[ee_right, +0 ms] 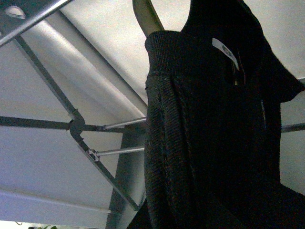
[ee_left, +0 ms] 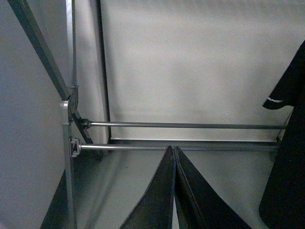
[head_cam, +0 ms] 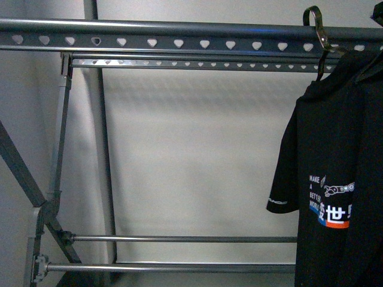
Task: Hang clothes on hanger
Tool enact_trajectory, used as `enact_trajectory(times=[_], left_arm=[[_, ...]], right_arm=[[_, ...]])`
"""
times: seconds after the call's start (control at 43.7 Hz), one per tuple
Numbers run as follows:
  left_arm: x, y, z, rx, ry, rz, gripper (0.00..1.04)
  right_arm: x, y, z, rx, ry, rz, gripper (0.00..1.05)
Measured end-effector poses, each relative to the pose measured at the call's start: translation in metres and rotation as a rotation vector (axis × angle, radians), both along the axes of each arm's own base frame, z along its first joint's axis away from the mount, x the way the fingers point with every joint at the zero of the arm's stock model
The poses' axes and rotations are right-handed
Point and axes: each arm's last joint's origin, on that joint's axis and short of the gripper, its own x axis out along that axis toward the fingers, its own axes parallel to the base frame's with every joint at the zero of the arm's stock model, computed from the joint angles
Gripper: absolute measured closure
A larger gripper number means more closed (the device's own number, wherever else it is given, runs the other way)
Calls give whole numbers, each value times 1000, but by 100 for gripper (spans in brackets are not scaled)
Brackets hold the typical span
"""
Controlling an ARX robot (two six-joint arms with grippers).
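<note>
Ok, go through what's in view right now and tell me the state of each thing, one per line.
T-shirt: hanging from a dark hook, chest print facing the front camera, sleeve loose.
Hook: over the top rail.
Top rail: horizontal; its heart holes in view are empty.
Lower bars: bare.
Left end effector: fingers shut, holding nothing.
Right end effector: hidden behind the shirt collar.

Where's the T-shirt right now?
In the front view the black T-shirt hangs at the far right, its hook over the right end of the rack's heart-holed top rail.
</note>
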Motion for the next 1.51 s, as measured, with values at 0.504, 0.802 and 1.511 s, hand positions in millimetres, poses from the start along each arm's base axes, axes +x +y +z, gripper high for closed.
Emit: enact_trajectory(times=[0.504,0.802,1.511], left_arm=[[-28,0,-17,1,-3,1,101],[-39,0,-17,3,-24,2,101],[-62,0,-20,3,-19,2,101]], right_arm=[[-45,17,-45,-175,-265,-183,61],[-260,36,-83,-400,-413,-233,42],[-295,36,-172,-438,-424,-234,102]])
